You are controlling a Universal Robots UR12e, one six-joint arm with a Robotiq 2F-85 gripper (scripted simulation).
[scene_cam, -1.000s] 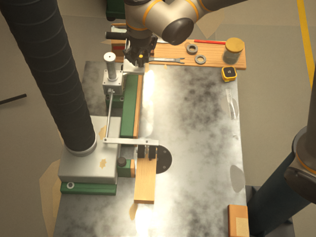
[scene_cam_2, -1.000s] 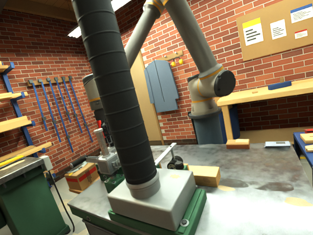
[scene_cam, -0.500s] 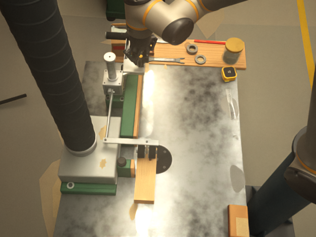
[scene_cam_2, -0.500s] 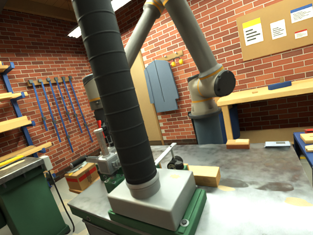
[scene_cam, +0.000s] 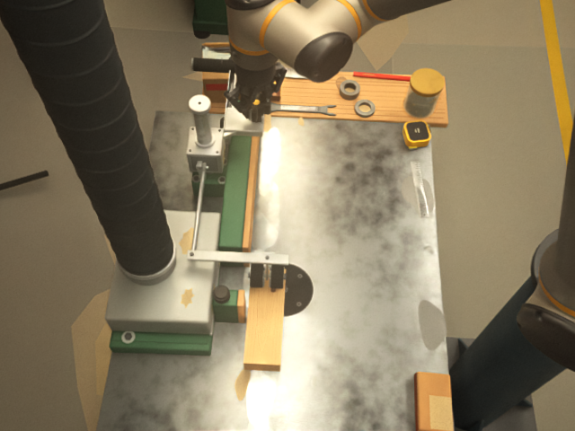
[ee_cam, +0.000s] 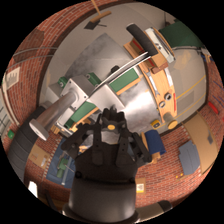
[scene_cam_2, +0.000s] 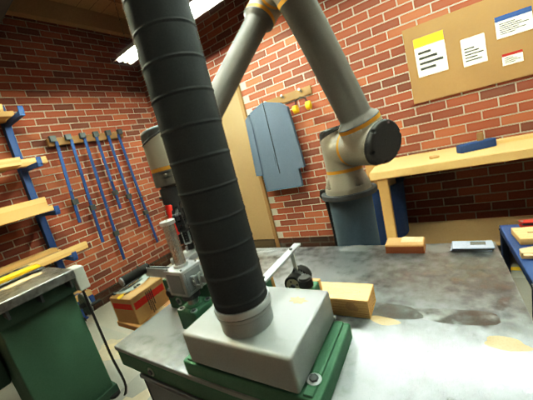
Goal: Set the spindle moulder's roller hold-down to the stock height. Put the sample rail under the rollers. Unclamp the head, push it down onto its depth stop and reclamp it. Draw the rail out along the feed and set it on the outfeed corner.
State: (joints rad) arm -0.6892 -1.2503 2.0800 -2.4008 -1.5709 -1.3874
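Observation:
I grip the black star knob of the hold-down head near its grey hub plate [scene_cam: 239, 123], my gripper [scene_cam: 251, 111] [ee_cam: 112, 116] closed on it at the far end of the green fence [scene_cam: 236, 192]. The lever's black handle [scene_cam: 211, 64] sticks out past the table's far edge. The head block [scene_cam: 205, 149] sits on its steel column [scene_cam: 201, 118] just left of me. A thin rod runs from it to the roller arm [scene_cam: 238, 256]. The sample rail [scene_cam: 264, 322] lies flat under the two black rollers [scene_cam: 267, 277], against the fence line.
The table's far edge lies right under my gripper, with a wooden tray [scene_cam: 362, 99] of a spanner, rings and a jar beyond it. The dust hose [scene_cam: 88, 134] rises over the cutter hood [scene_cam: 162, 287] on the left. A tape measure [scene_cam: 416, 133] and sanding block [scene_cam: 433, 401] sit along the right edge.

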